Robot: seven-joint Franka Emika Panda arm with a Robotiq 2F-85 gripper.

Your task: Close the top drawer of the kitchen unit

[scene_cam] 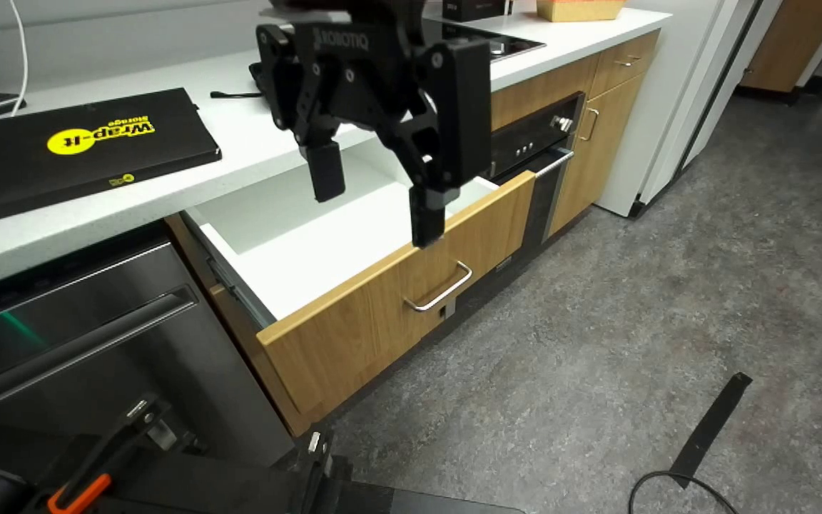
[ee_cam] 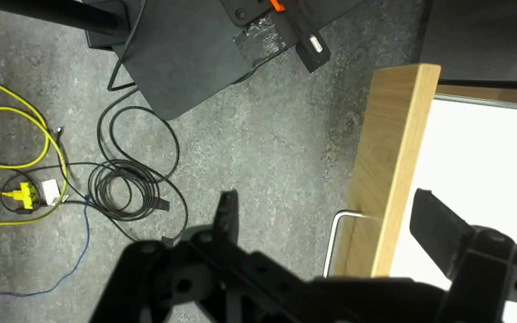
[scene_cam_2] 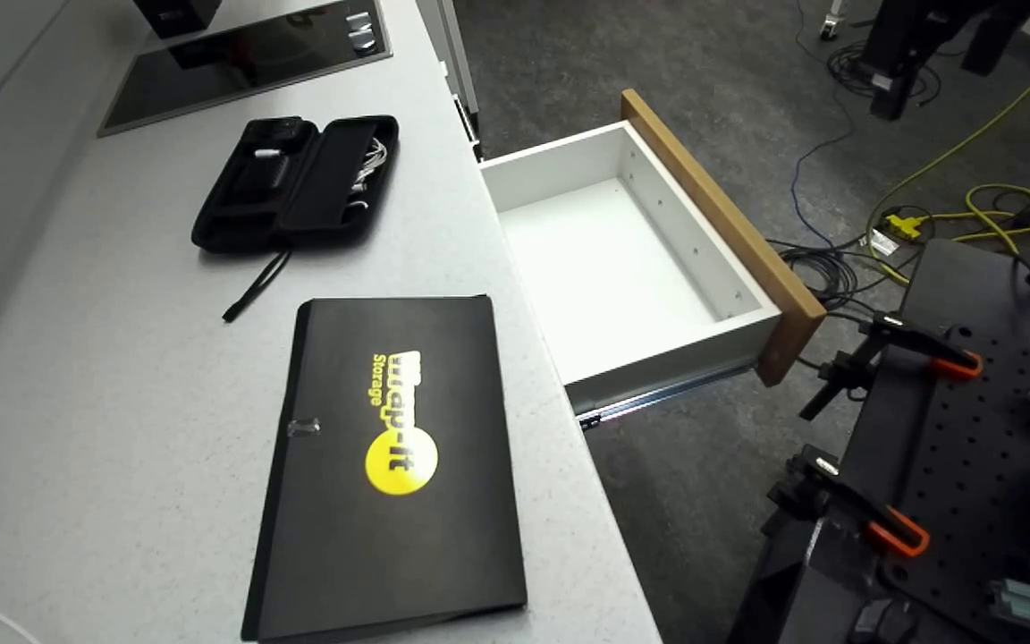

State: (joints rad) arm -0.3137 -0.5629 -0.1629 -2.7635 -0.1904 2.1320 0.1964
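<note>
Oak-coloured wood fronts the wide, white-lined top drawer, open at mid-frame in an exterior view. In the wrist view its long edge runs steeply beneath the gap between the black, spread, empty fingers; closing is probably rightward.

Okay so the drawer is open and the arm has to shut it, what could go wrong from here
The open hand has one finger lined up in the wrist view with the white inside of the drawer; coming down there, it might snag on the wooden front.
The handle sticks out from the front, so a push landing on it could slip.
A metal rail runs along the drawer's side; an off-centre push might make it bind.
</note>
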